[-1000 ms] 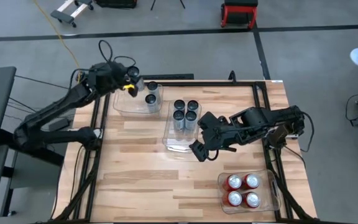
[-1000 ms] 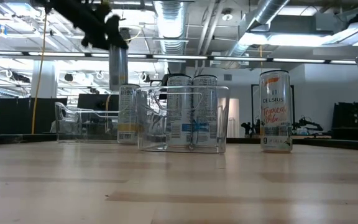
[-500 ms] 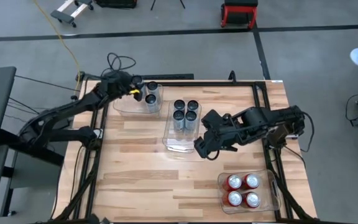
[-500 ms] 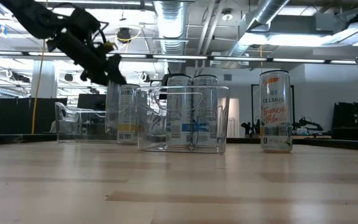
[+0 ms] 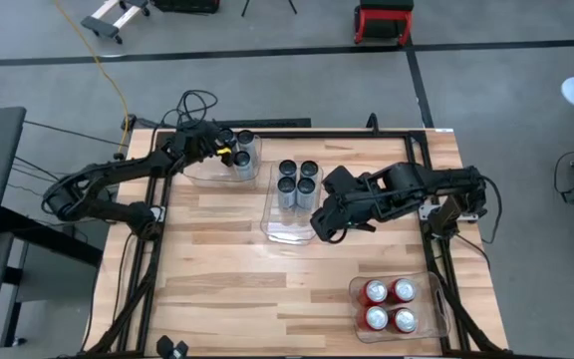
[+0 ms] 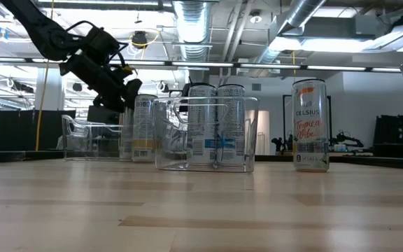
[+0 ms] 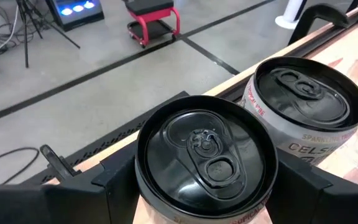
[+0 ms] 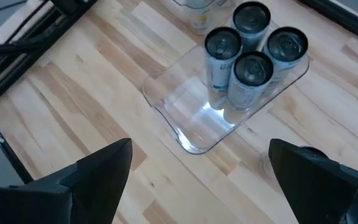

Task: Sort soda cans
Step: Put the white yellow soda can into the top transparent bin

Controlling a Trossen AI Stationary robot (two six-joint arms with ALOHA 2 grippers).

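Since a second ago, a silver can [image 5: 240,160] has been lowered into the far-left bin [image 5: 199,172] beside another can [image 5: 247,142], with the left gripper [image 5: 229,155] clasped around it. "CELSIUS" is read on a lone can [image 6: 310,125] right of the middle bin [image 5: 285,227]. The right gripper [image 5: 325,221] is held spread beside that bin.

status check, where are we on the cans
Left gripper fingers around a silver can in the far-left bin. Right gripper open, hovering beside middle bin. Nothing blocking.
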